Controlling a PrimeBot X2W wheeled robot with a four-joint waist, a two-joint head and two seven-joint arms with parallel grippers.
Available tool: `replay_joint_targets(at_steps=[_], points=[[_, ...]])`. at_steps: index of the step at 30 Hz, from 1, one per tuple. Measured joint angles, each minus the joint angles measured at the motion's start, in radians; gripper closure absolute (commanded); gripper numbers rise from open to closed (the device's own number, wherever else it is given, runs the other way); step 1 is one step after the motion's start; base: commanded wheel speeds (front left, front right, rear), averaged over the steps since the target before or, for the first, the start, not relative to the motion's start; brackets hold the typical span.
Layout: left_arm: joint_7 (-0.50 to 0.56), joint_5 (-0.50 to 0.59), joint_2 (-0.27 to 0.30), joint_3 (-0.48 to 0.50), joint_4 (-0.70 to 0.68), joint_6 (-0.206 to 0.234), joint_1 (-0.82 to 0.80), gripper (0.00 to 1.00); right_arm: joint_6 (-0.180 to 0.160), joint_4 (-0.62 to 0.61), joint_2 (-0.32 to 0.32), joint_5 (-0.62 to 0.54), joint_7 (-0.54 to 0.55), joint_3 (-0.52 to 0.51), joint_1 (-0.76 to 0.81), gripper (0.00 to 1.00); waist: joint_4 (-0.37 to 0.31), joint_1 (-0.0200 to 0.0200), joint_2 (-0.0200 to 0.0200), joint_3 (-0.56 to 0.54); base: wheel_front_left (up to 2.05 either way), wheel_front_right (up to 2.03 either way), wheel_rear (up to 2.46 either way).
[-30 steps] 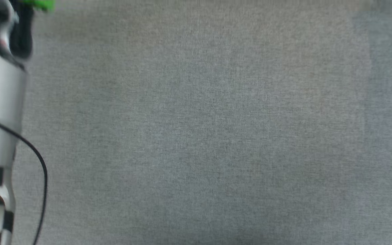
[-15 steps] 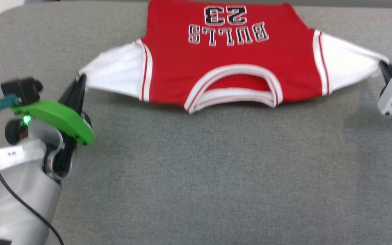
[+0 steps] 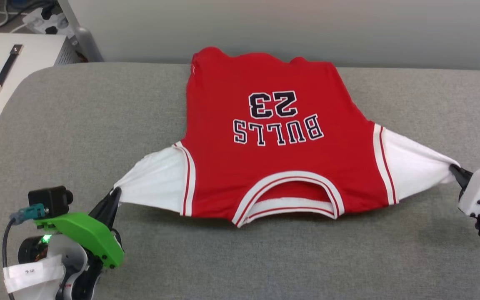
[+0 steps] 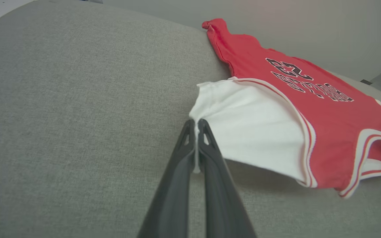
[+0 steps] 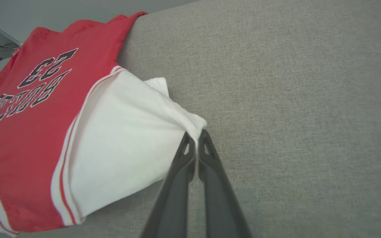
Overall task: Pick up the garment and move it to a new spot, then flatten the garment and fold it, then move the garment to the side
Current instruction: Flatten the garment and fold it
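Case, white, dark handle (image 3: 4, 71): far left, beside the grey padded surface (image 3: 265, 258), not part of the job.

Left gripper (image 3: 114, 196): near-left of the surface, fingers pressed together on the tip of the left sleeve (image 3: 156, 183); a sliver of white cloth shows between them in the left wrist view.

Garment (image 3: 273, 166): centre of the surface, printed side up, lettering upside down to the robot. Collar (image 3: 288, 196) lies on the near side. Hem (image 3: 261, 56) lies at the far edge. The near part appears to be raised, with shadow beneath it.

Right sleeve (image 3: 411, 171): drawn to a point, like its opposite.

Right gripper (image 3: 456, 171): near-right, fingers closed on that sleeve's tip.

Governing relation: the sleeve-to-sleeve line runs straight across between the two grippers and is taut, while the collar-to-hem axis runs away from the robot. The cloth lies inward and ahead of each pair of fingers. Each arm is nearest its own sleeve, and neither is favoured.

Assessment: flattening is likely in hand. Lowering evenly while keeping the sideways tension should lay the near part down without creases.
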Motion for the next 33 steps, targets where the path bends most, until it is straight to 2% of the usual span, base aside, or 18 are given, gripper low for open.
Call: replay_joint_targets(at_steps=[4, 11, 19, 27, 28, 33], points=[[0.021, -0.019, 0.022, 0.006, -0.081, 0.032, 0.093, 1.0, 0.0, -0.092, -0.021, 0.001, 0.06, -0.032, 0.107, 1.0, -0.009, 0.0, 0.0, -0.036, 0.0, 0.0, 0.0], [0.084, -0.059, 0.062, -0.004, -0.223, 0.074, 0.246, 1.0, 0.0, -0.266, -0.018, -0.038, 0.198, -0.142, 0.294, 1.0, -0.028, 0.0, 0.0, -0.069, 0.0, 0.0, 0.0], [0.144, -0.069, 0.075, -0.049, -0.303, 0.1, 0.321, 1.0, 0.0, -0.444, 0.058, -0.133, 0.375, -0.281, 0.471, 1.0, -0.025, 0.0, 0.0, -0.062, 0.0, 0.0, 0.0], [0.174, -0.047, 0.087, -0.073, -0.334, 0.108, 0.313, 1.0, 0.0, -0.568, 0.103, -0.198, 0.469, -0.336, 0.487, 1.0, -0.014, 0.0, 0.0, -0.028, 0.0, 0.0, 0.0], [0.182, -0.039, 0.093, -0.081, -0.342, 0.109, 0.31, 1.0, 0.0, -0.585, 0.099, -0.205, 0.476, -0.33, 0.487, 0.02, -0.012, 0.0, 0.0, -0.021, 0.0, 0.0, 0.0], [0.229, -0.019, 0.1, -0.112, -0.403, 0.118, 0.283, 1.0, -0.001, -0.667, 0.076, -0.186, 0.526, -0.305, 0.466, 0.0, 0.002, 0.0, 0.0, 0.023, 0.0, 0.0, 0.0]])
